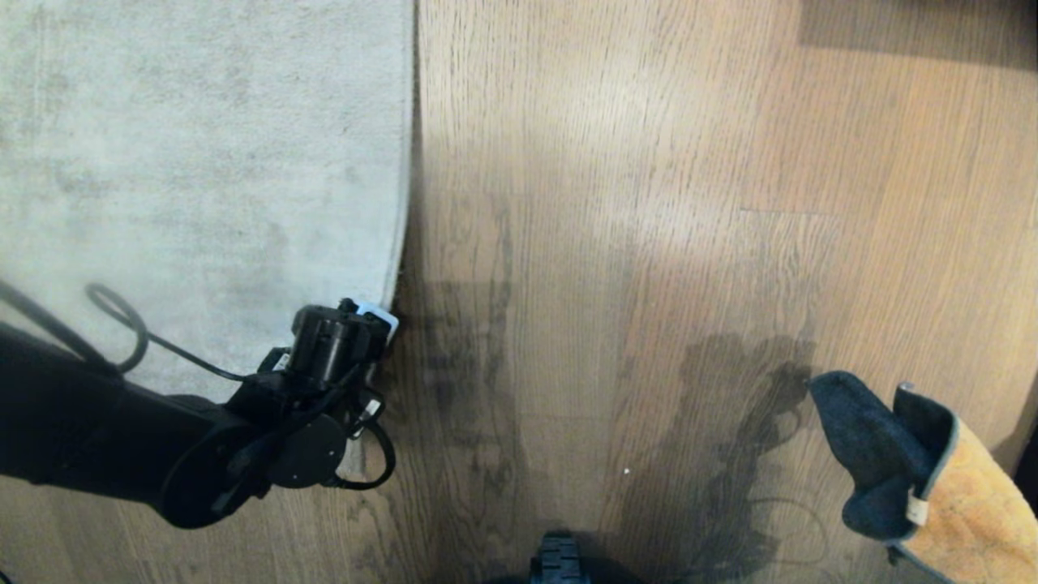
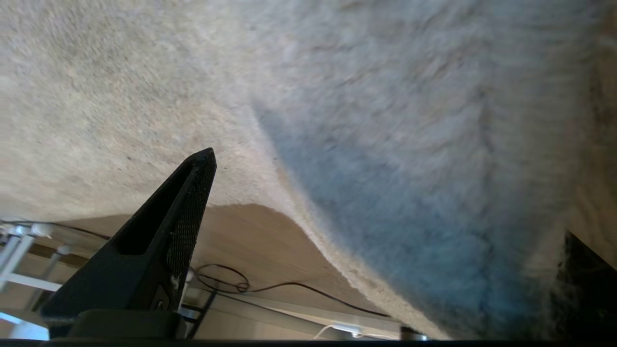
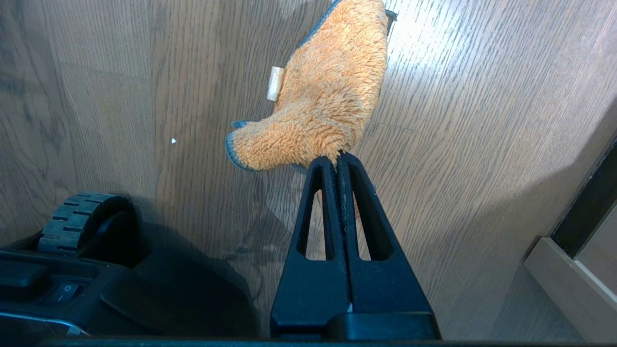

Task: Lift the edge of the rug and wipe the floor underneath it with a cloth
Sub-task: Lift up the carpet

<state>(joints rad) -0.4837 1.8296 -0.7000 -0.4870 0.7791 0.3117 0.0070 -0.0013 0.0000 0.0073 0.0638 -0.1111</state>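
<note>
The pale grey rug (image 1: 203, 162) fills the left side, and its rug edge (image 1: 408, 203) runs straight down the wood-plank floor (image 1: 616, 243). My left gripper (image 1: 379, 324) is at that edge near the rug's front corner. It is open wide in the left wrist view, left gripper (image 2: 385, 193), with one black finger (image 2: 193, 193) on the pile and the rug edge (image 2: 308, 231) passing between the jaws. My right gripper (image 3: 337, 159) is shut on the cloth (image 3: 328, 96), which is fluffy orange with a white tag. The cloth (image 1: 957, 487) hangs at the lower right, its dark grey reverse showing.
The robot base's ribbed wheel (image 3: 72, 217) sits by the right arm and shows at the bottom centre as the wheel (image 1: 558, 560). A pale skirting with a dark gap (image 3: 573, 260) borders the floor on the right. Thin cables (image 2: 231, 284) and white frame legs lie beyond the rug.
</note>
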